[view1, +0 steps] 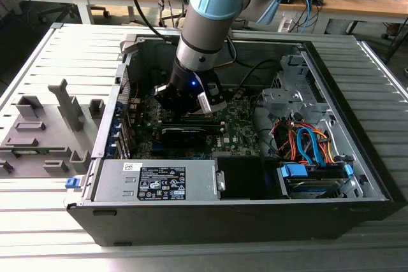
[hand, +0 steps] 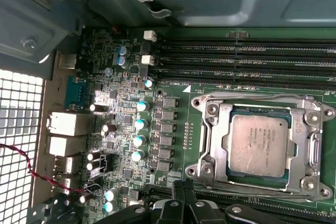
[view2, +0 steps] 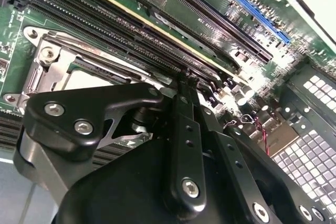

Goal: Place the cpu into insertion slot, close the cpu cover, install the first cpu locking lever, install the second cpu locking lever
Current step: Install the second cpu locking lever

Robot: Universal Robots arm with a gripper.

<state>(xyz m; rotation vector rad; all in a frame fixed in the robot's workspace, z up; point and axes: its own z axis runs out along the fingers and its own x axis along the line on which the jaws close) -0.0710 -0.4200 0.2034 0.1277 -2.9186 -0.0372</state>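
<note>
Looking across the first wrist view, the green motherboard [hand: 126,129] gives way to the cpu [hand: 258,142], seated in the insertion slot [hand: 227,167] with the cpu cover [hand: 261,103] down around it. The claw [hand: 184,195] sits just beside the socket, fingers narrow and empty. The levers appear to be the step in hand, needing a careful sideways hook.

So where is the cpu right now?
In the first wrist view the cpu sits in the insertion slot, framed by the cpu cover, beside the long black memory slots.
</note>
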